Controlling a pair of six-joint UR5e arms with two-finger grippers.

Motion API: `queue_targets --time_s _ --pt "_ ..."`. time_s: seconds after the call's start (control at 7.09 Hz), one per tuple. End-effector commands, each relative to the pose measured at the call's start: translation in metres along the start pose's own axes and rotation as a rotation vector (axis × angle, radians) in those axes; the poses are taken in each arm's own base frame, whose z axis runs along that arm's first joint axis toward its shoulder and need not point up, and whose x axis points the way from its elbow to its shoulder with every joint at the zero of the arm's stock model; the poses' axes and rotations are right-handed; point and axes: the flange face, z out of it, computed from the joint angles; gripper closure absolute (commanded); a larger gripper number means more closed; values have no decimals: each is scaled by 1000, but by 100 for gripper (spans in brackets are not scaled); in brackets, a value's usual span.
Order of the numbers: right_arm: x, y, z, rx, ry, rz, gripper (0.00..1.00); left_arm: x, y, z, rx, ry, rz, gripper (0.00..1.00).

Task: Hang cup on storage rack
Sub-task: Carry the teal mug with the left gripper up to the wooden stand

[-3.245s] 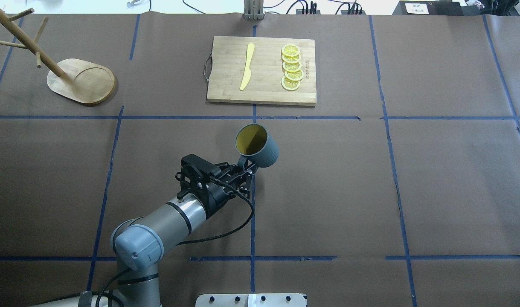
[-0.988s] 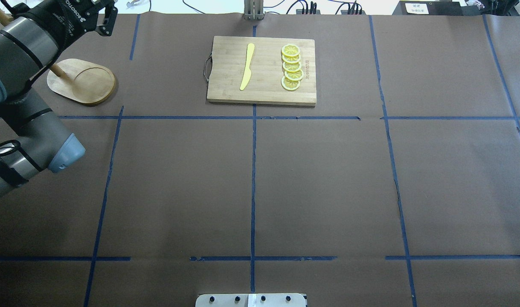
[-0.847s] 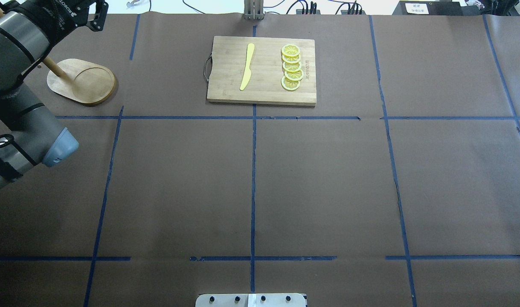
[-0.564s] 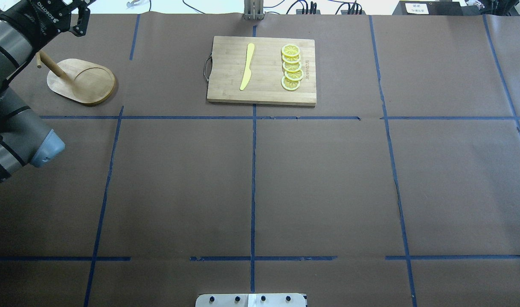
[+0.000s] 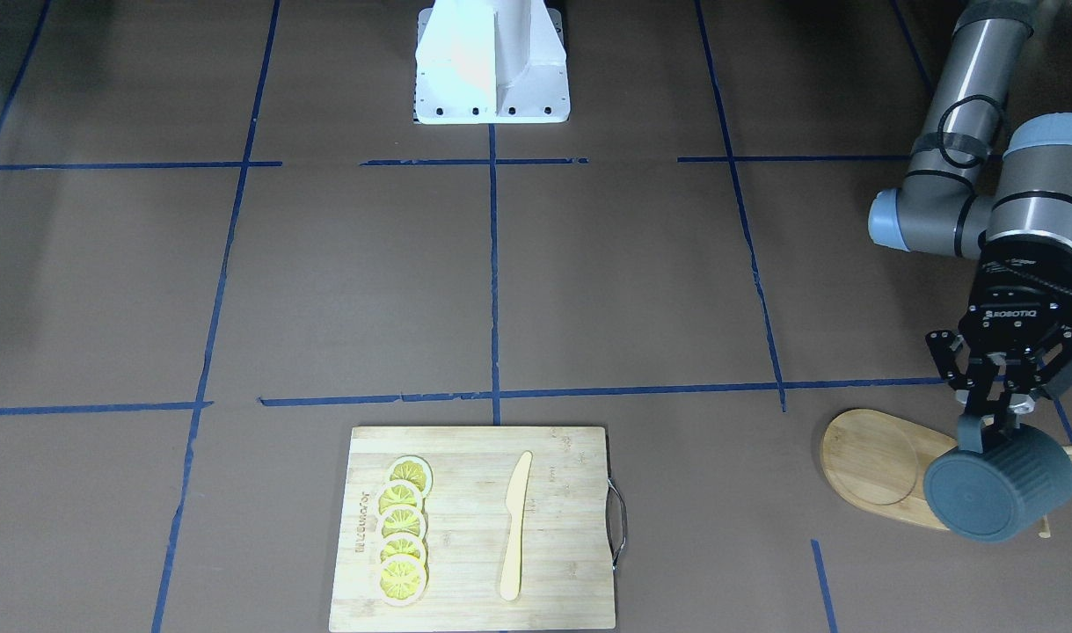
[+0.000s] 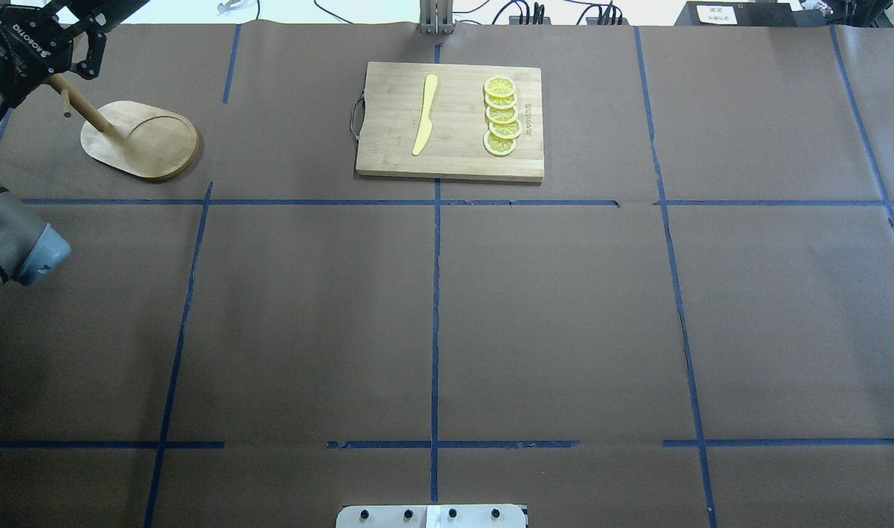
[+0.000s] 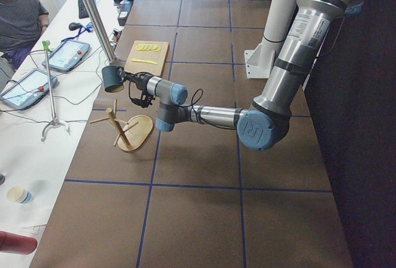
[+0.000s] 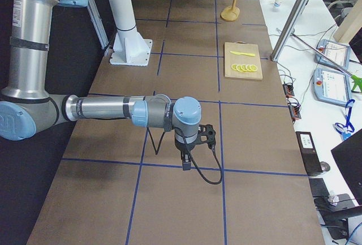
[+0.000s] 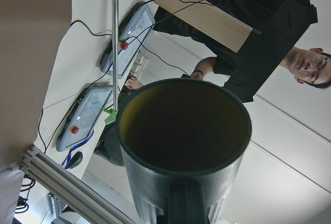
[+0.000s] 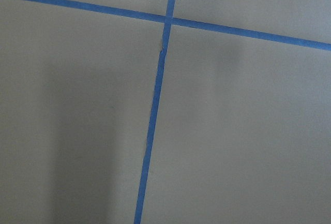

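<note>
My left gripper (image 5: pixel 993 420) is shut on the handle of the dark blue-grey cup (image 5: pixel 997 492) and holds it on its side in the air, over the wooden storage rack (image 5: pixel 870 466). In the exterior left view the cup (image 7: pixel 112 78) hangs above and a little beyond the rack's top pegs (image 7: pixel 114 119), apart from them. The left wrist view looks into the cup's yellow mouth (image 9: pixel 183 131). In the overhead view the cup is out of frame; the rack's base (image 6: pixel 142 139) shows. My right gripper (image 8: pixel 185 160) shows only in the exterior right view, low over the table; I cannot tell its state.
A bamboo cutting board (image 6: pixel 450 121) with a yellow knife (image 6: pixel 424 114) and several lemon slices (image 6: pixel 502 117) lies at the table's far middle. Operators sit beyond the far edge (image 7: pixel 21 17). Blue tape lines cross the brown table cover.
The left arm has carried the cup from the table's middle up to the rack at the far left, and has kept sliding left out of the overhead view.
</note>
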Motion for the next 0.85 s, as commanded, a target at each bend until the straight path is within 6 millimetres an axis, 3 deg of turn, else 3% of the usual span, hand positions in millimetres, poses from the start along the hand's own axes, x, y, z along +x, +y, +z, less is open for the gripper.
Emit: queue_targets --time_s 0.0,0.71 --pt "-1 0 -1 3 0 -2 0 0 -16 -26 -37 5 -15 100" --pt "-1 1 -1 2 0 -1 0 -4 -37 -60 -48 -13 -14 100"
